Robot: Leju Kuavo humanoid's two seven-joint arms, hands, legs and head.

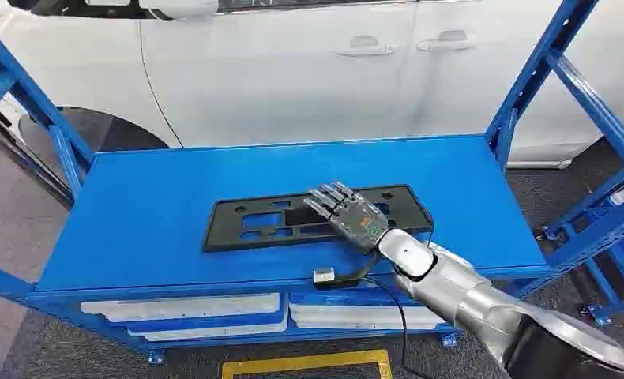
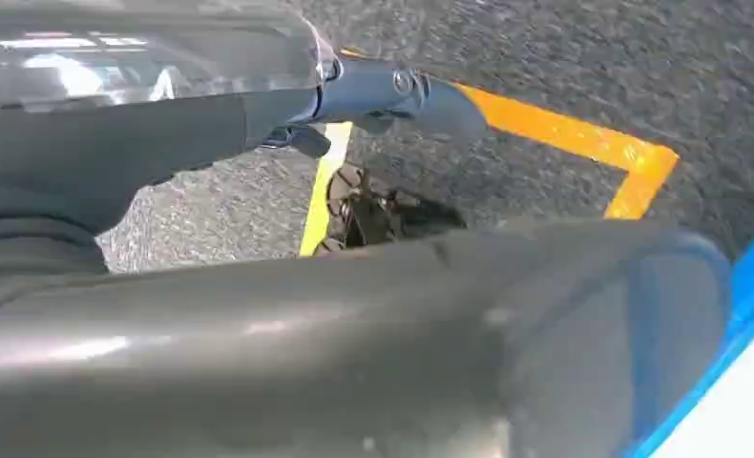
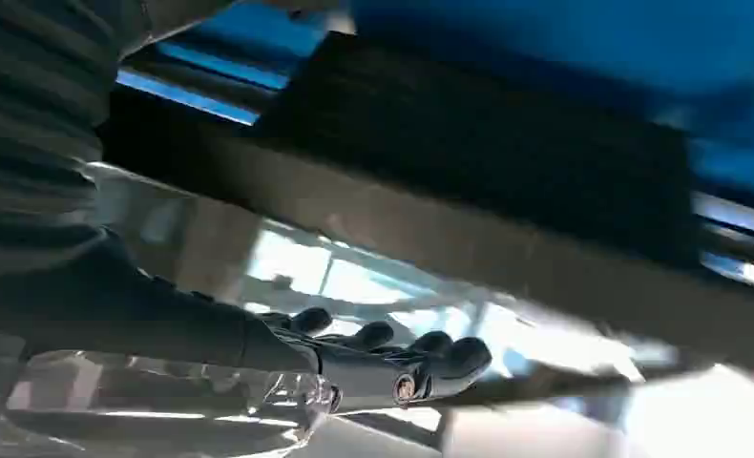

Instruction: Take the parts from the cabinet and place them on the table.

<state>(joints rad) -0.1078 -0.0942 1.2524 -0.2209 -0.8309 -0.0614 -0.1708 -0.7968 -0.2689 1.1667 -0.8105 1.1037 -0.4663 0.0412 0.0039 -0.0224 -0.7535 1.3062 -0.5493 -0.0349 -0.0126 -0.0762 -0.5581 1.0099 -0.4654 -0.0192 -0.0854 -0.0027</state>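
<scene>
On the smooth blue table [image 1: 159, 205] lies a flat black plastic plate [image 1: 246, 225], long and rectangular, pierced by several squarish cut-outs through which the blue shows. Over its right half rests the right hand [image 1: 348, 213], palm down, its dark fingers [image 1: 325, 197] stretched out straight and slightly spread, gripping nothing; whether they touch the plate or hover just above it is hard to say from the head view. From the right wrist view the same fingers [image 3: 421, 358] reach out flat along a dark, blurred edge. Behind it a shiny silver arm [image 1: 467, 296] runs to the lower right. Below the table top, pale grey flat parts [image 1: 182, 308] sit in the blue frame. Beyond stands a glossy white car [image 1: 293, 63]. Seen from the left wrist, the left hand [image 2: 392, 95] hangs over speckled grey floor [image 2: 545, 57] with yellow tape [image 2: 583, 143], fingers loosely apart, empty.
</scene>
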